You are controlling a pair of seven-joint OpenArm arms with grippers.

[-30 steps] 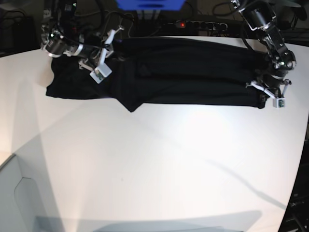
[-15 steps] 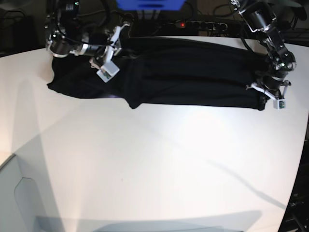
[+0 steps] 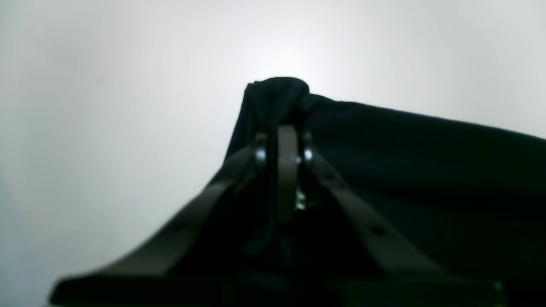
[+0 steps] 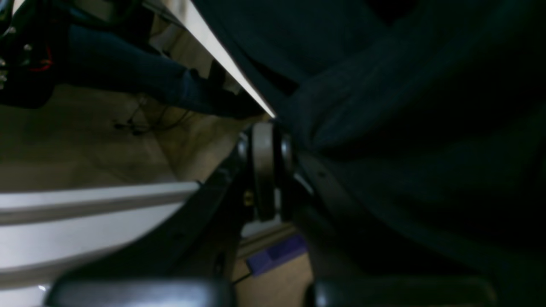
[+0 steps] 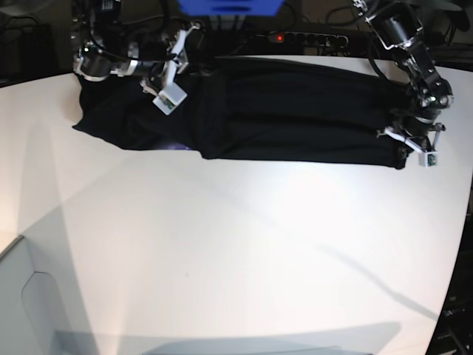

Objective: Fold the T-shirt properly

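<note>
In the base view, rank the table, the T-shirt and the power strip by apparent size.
1. table, largest.
2. T-shirt.
3. power strip, smallest; it sits farther back, partly hidden, so its true size is unsure.

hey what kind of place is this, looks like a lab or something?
Probably a robotics lab or test room, not a home. A large bare white table holds only a black T-shirt, worked by two robot arms, and a power strip with cables runs behind the far edge.
</note>
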